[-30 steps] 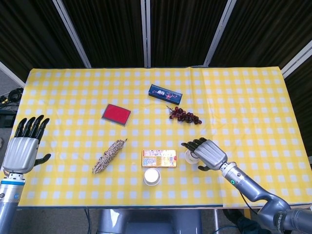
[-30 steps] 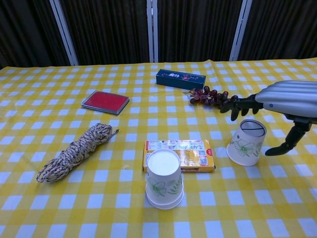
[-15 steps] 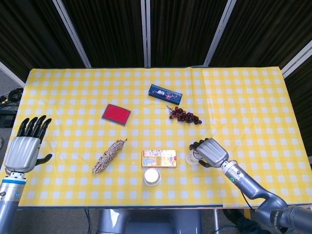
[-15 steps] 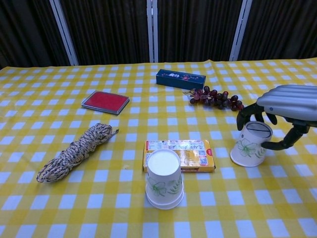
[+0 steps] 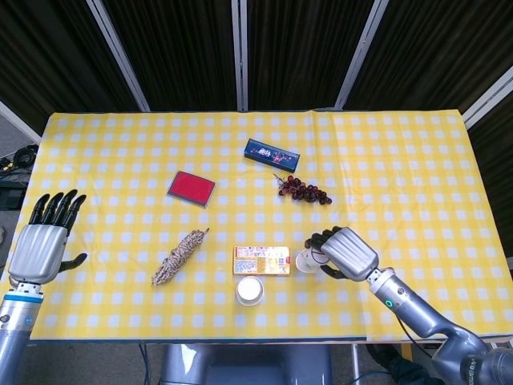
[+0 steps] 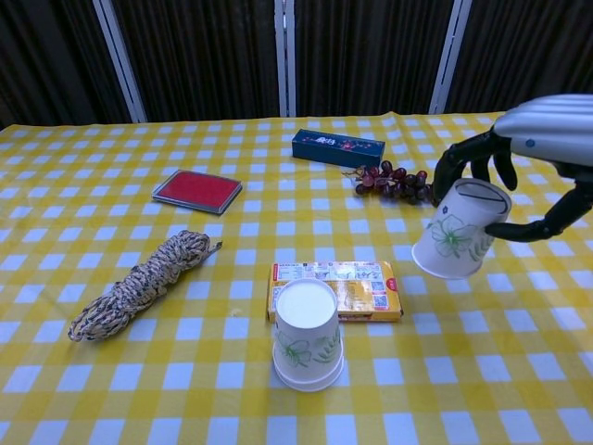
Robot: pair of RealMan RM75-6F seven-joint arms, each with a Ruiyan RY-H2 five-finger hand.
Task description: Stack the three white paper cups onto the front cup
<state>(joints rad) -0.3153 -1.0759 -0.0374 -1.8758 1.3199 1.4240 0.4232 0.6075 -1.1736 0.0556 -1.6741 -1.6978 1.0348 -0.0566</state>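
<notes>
Since half a second ago, your right hand [image 6: 523, 158] has lifted the paper cup [image 6: 453, 241] off the tablecloth [image 6: 93, 371]; it now hangs tilted at the right of the chest view, mouth down and to the left, pinched between thumb and curled fingers. The front cup [image 6: 307, 335] stands upside down at lower centre, just in front of the flat snack box [image 6: 334, 289]. Your left hand [image 5: 42, 244] hovers at the far left edge of the head view, fingers spread, holding nothing. The rope bundle [image 6: 139, 286] lies left of the box, the grapes [image 6: 394, 182] behind it.
</notes>
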